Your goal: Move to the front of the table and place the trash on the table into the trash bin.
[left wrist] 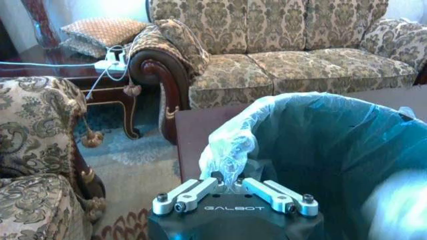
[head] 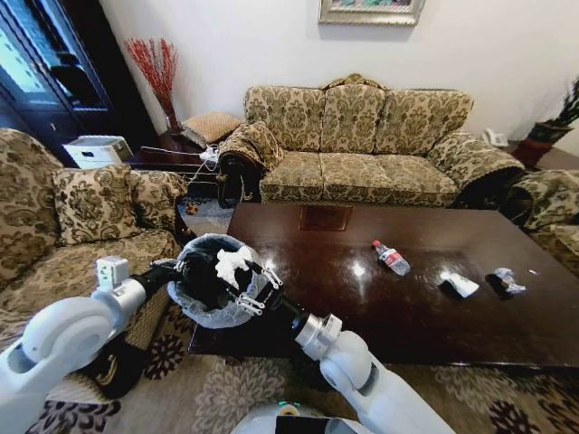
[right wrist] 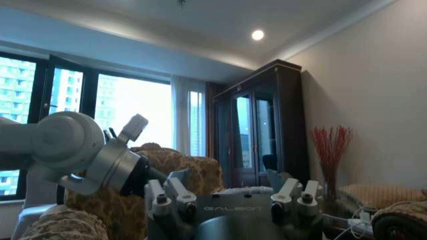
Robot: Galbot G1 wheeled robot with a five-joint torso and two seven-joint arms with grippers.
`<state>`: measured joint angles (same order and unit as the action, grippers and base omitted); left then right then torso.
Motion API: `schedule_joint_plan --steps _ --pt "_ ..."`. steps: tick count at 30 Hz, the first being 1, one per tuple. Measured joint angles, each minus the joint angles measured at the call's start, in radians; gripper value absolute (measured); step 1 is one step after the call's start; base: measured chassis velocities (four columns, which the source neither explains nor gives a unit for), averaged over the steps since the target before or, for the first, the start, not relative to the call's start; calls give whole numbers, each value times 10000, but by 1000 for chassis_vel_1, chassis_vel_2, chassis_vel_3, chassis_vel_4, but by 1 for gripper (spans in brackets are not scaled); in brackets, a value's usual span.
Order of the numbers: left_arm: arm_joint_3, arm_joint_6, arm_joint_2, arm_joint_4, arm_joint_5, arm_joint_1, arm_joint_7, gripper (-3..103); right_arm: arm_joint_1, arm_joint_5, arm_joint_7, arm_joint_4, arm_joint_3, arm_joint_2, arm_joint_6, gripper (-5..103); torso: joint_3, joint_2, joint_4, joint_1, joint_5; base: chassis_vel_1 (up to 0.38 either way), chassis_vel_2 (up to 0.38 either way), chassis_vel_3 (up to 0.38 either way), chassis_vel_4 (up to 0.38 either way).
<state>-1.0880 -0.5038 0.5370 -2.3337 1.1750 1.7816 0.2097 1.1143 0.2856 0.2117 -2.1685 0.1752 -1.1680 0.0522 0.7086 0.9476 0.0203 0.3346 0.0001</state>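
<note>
Head view: the trash bin (head: 215,282), black with a pale bag folded over its rim, is held up off the floor at the near left corner of the worktop (head: 407,307), a dark glossy wooden coffee table. The left gripper (head: 178,271) meets the bin's rim from the left side. The right gripper (head: 256,287) reaches over the bin's mouth from the right, and a crumpled white paper wad (head: 232,264) sits at its tip above the opening; its jaws are apart. On the worktop lie a small clear bottle (head: 391,258) with a red label, its writing too small to read, a white scrap (head: 462,284) farther right, and a crinkled wrapper (head: 505,280) near the right end. A patterned sofa (head: 362,140) stands behind the worktop.

Left wrist view: the left gripper (left wrist: 230,186), marked "GALBOT" in white letters, has its jaws drawn together on the bunched bag at the trash bin (left wrist: 333,145) rim. The bag's bluish inside opens just beyond.

Right wrist view: the right gripper's (right wrist: 230,192) housing also reads "GALBOT", and its jaws are wide apart. The left arm (right wrist: 73,150) shows close beside it, with windows and a dark cabinet (right wrist: 267,125) behind.
</note>
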Motion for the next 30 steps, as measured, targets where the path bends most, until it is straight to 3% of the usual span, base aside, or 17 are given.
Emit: schedule_joint_plan --steps 1,2,3,8,11,12,14,18,22,25,30 --pt "0 -1 -66 5 0 -5 -16 1 -23 27 34 0 22 12 79 84 0 0 1 0 -1 0 0 0 0" --pt "0 -1 -89 18 0 -14 -18 1 -22 57 46 0 25 12 144 84 0 0 1 0 -1 0 0 0 0" --pt "2 -1 -122 88 -3 -34 -23 1 23 108 -7 -60 12 12 245 94 0 0 1 0 0 0 0 0 0" --pt "-122 -106 -190 374 -46 -87 4 1 392 308 -679 -432 -368 92 356 99 0 0 1 0 -4 0 0 0 0" --pt "-683 -284 -459 941 -25 -214 15 1 1464 635 -2254 -243 -2200 151 173 100 -2 0 2 -1 -1 0 0 0 0" --pt "-683 -284 -459 941 -25 -214 15 1 1464 635 -2254 -243 -2200 151 173 100 -2 0 2 -1 -1 0 0 0 0" --pt "-881 -284 -571 1270 86 -284 6 1 2029 1350 -3181 257 -3482 0 -581 100 -1 0 -1 0 3 0 0 0 0" --pt "-936 -379 -587 1540 302 -347 15 1 2361 1943 -3993 1107 -4738 -171 -1050 100 -1 0 -1 0 2 0 0 0 0" --pt "-964 -633 -649 1618 386 -336 104 1 2406 2009 -4010 1565 -5357 -187 -899 100 -1 0 0 0 -2 0 0 0 0" --pt "-1145 -1150 -1006 1721 459 -207 189 1 2182 1902 -3945 2177 -6095 -180 -461 100 -1 0 2 0 -2 -63 -56 84 66" --pt "-1194 -1215 -1307 1802 930 -240 412 1 2028 1766 -3904 2460 -6434 -215 -279 100 -1 0 3 0 -2 -128 -135 164 153"
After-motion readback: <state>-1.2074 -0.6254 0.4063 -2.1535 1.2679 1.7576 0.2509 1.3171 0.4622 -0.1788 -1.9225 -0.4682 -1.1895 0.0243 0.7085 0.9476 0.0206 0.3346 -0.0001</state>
